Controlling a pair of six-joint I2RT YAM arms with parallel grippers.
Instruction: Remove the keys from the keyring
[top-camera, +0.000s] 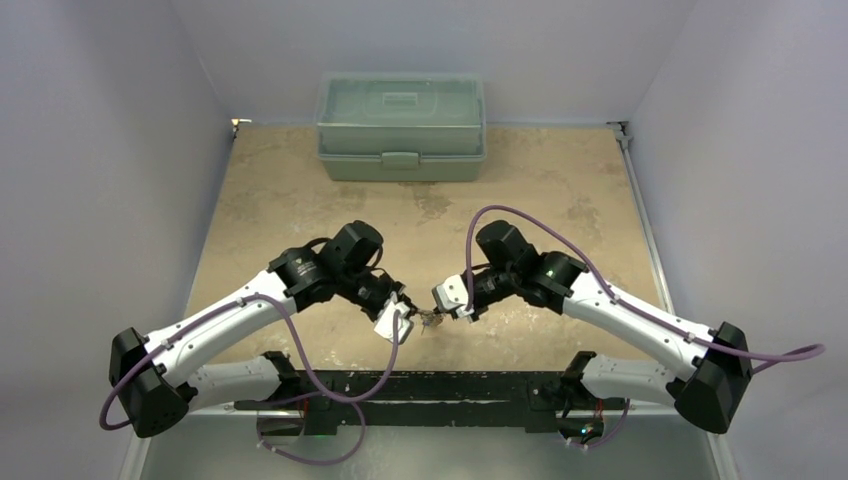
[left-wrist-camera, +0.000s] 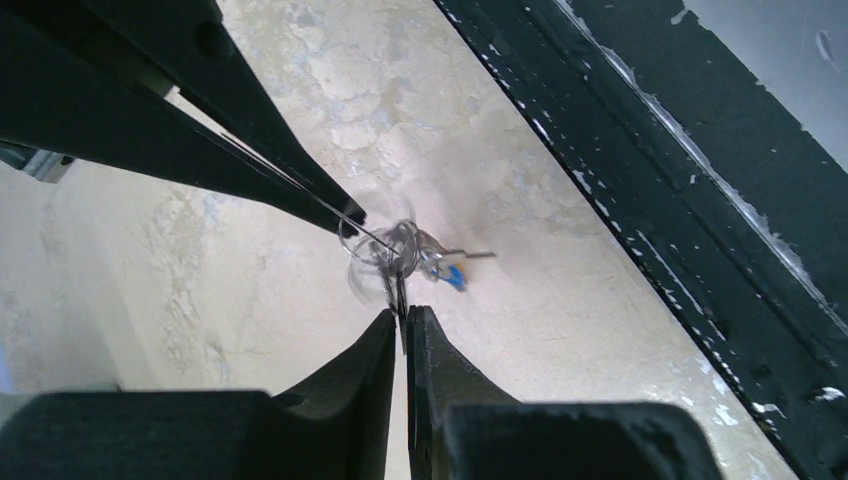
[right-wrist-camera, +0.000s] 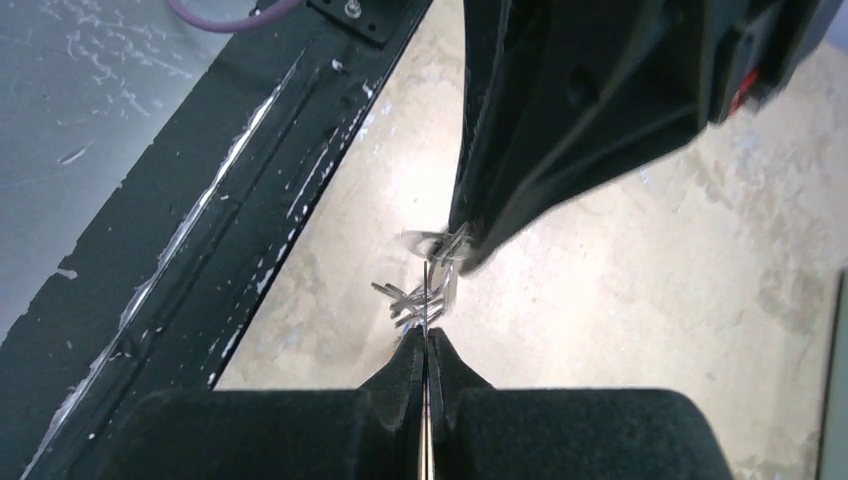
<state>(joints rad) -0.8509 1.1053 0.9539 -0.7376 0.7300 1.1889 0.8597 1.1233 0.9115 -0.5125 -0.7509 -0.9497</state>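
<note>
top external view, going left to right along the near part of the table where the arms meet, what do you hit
left arm → left gripper → keys → right gripper → right arm

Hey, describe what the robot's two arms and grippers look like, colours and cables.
Both the left arm and right arm have white links with black joint housings and a purple cable looping along each. A small green light glows on the right one. The left gripper and right gripper have black, tapered wedge fingers.
</note>
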